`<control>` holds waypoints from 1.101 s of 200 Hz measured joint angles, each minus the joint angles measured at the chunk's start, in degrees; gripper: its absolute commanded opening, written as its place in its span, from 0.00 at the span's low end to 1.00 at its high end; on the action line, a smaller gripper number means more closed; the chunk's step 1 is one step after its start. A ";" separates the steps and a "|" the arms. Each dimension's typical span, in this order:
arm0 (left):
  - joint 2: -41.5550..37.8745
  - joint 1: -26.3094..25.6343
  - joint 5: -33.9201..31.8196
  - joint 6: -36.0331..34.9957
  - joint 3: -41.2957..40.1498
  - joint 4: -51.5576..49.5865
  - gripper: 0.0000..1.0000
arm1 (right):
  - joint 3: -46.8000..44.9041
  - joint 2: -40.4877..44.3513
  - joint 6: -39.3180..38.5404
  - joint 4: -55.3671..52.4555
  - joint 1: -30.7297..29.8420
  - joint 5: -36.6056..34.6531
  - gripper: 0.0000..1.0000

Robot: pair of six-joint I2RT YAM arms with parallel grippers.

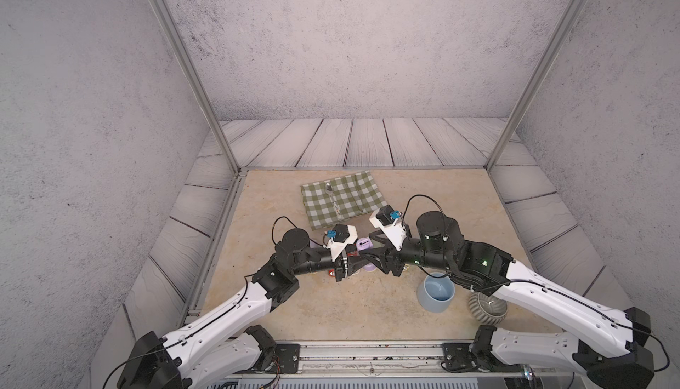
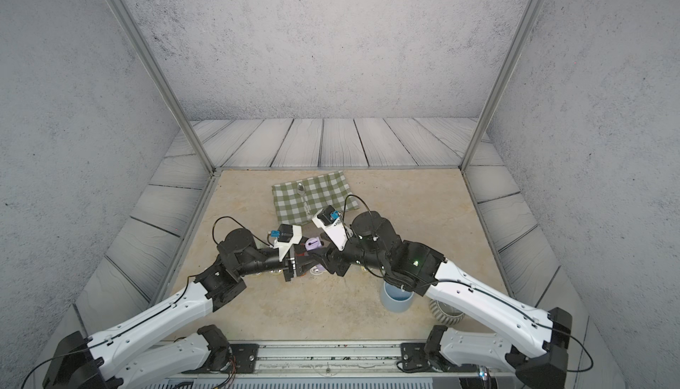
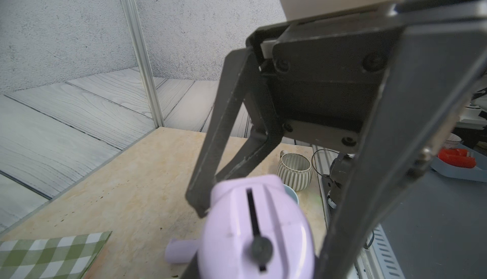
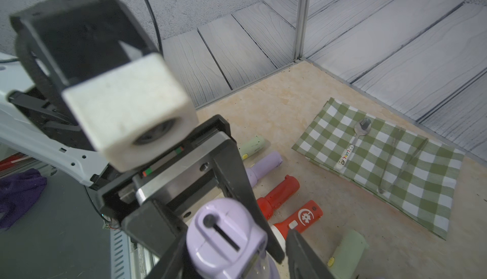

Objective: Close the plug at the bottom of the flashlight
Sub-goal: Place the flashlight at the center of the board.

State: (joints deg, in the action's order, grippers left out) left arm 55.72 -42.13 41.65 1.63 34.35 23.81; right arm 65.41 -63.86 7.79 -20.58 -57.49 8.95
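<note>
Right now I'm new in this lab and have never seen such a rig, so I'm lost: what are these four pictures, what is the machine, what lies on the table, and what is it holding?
It is a robot with two arms, each ending in a gripper. Two pictures look down from a camera head above; the other two come from a camera on each wrist. The left gripper is shut on a purple flashlight. The right gripper is open at its slotted end. On the table lie a green checked cloth with a spoon, a blue cup, a ribbed mug and other flashlights.
</note>
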 measured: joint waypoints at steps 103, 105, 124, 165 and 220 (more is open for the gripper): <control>0.57 0.00 1.38 4.79 0.59 0.83 0.00 | 0.02 -1.57 1.92 3.08 0.35 2.40 0.44; 0.57 0.00 1.33 4.90 0.66 0.85 0.00 | 0.02 -1.55 1.95 3.19 0.35 2.40 0.44; 0.57 0.00 1.07 6.05 0.96 1.40 0.00 | 0.02 -1.44 1.99 4.07 0.35 2.03 0.43; 0.57 -0.07 -0.02 7.26 1.22 1.95 0.00 | -0.04 -1.11 2.54 4.76 0.42 1.11 0.65; 0.63 -0.26 -2.54 6.91 3.23 2.56 0.00 | -0.15 6.16 -0.50 -2.16 0.70 -4.22 0.69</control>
State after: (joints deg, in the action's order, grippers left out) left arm 56.36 -42.39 39.11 8.54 37.58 26.37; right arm 65.25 -57.69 7.29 -22.74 -56.80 4.73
